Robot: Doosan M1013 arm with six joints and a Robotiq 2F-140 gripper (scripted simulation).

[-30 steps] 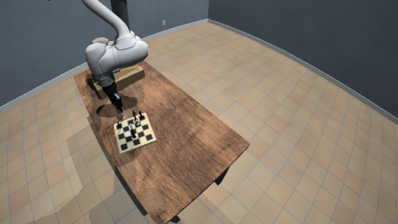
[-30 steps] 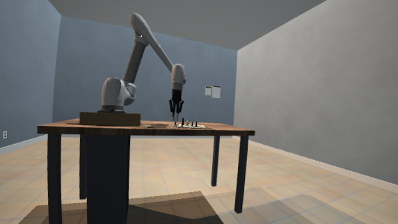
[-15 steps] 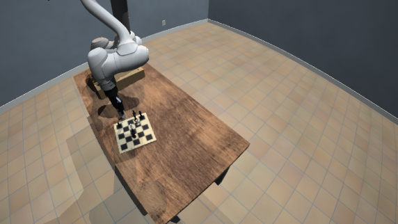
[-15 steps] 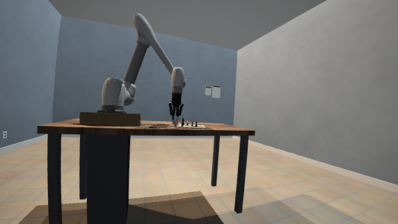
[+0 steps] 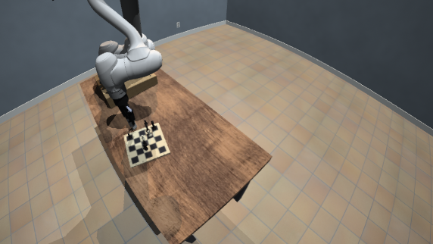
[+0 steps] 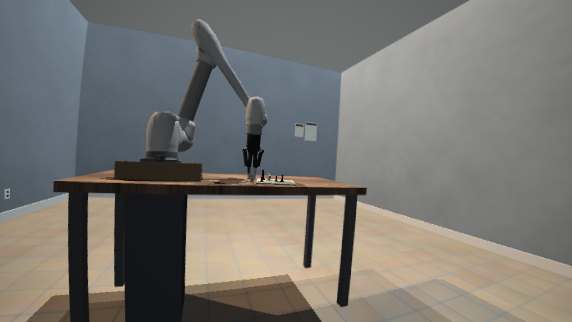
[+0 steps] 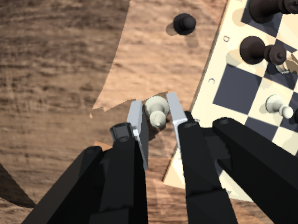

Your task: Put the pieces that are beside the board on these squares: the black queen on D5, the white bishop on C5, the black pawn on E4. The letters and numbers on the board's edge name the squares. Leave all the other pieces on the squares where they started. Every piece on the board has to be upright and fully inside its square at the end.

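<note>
From my remote station I'm watching the white arm (image 5: 130,68) reaching over the wooden table (image 5: 204,151), its black gripper (image 5: 132,126) (image 6: 251,180) (image 7: 157,112) pointing down near the chessboard's (image 5: 163,147) eleven o'clock corner. Dark and light chess pieces are standing on the board; a wall outlet (image 5: 178,24) is showing at eleven o'clock.

The bench (image 5: 197,151) (image 6: 210,187) (image 7: 55,60) is brown, and it has a wood grain with darker streaks. The board (image 5: 165,153) (image 6: 290,183) (image 7: 200,117) carries a check of dark and cream squares, and its border is cream. The small pawn (image 7: 184,24) beside it is black; the piece (image 7: 157,107) between the pads (image 7: 176,107) is off-white. These pads are light grey, while the claw (image 5: 132,126) (image 6: 251,177) (image 7: 157,112) is mostly black.
</note>
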